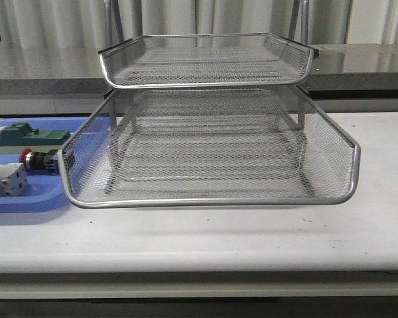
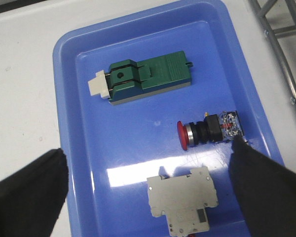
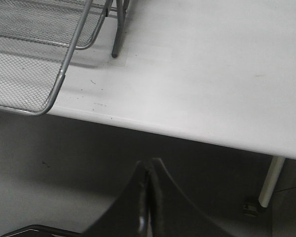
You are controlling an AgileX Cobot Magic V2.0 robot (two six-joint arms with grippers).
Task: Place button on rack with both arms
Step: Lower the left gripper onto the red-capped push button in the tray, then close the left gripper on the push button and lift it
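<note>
The small push-button switch w/ red mushroom head, black collar and blue-black boxy body (image 2: 209, 131) lies on its side in the flat blue plastic tray (image 2: 69, 54) at the far left of the white surface (image 1: 205, 235); in the front view the tray sits just left of the big silver wire-mesh rack (image 1: 209, 149), and the button is at its rack-side edge, red head pointing left, away from the rack.

Key relation: the button's long axis runs left-right, head to body; the left gripper (image 2: 148, 192) hovers above the tray, wide open and holding nothing; one black finger (image 2: 266, 187) shows close by the button's boxy end, the other (image 2: 29, 187) is well apart over the tray's outer edge; so the button is off-centre betw. the fingers, toward the rack-side one. My read: the gripper needs to shift toward the button and close across its short width, at the collar or body.

Also in the tray: a green block w/ white end (image 2: 143, 79) farther back, and a pale grey terminal block (image 2: 180, 202) just near of the button; tight clearance there.

The right gripper (image 3: 148, 197) has fingers pressed together, nothing held; it hangs off the near right edge of the surface, well apart from the button; left arm is clearly nearer, so prob. left picks, right receives.
</note>
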